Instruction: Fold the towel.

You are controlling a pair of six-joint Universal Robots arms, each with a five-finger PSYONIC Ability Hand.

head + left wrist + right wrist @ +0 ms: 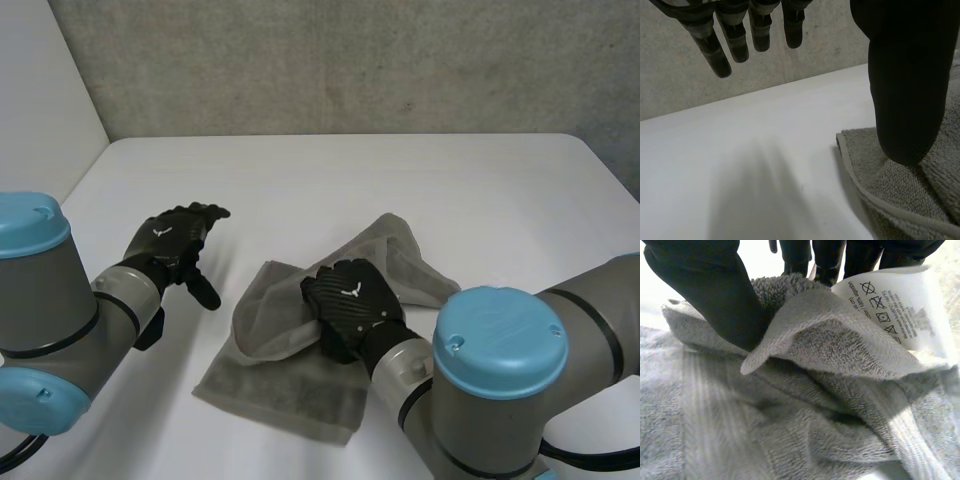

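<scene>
Right hand (352, 305), nearest the camera in the head view, sat palm-down on the middle of the grey towel (290, 390), clenched on a bunched fold of it. Its wrist view confirmed the grasp: thumb (705, 295) dug into one side of a raised flap, fingers (827, 260) behind the other, terry pinched between them. White care label (890, 305) stood up just beside those fingers, washing symbols legible. Towel lay rumpled near the table's front: a flat lower layer toward the camera, a loose hump rolled over it, one corner trailing off beyond the right hand. Left hand (172, 245) hung beside the towel's left edge, apart from it, fingers straight and spread, grasping nothing. In the left wrist view I noted its thumb in front of the towel's hemmed edge; whether it touched, I could not tell. White table (350, 180) stretched on beyond both hands. Grey speckled wall (350, 60) closed the back.
</scene>
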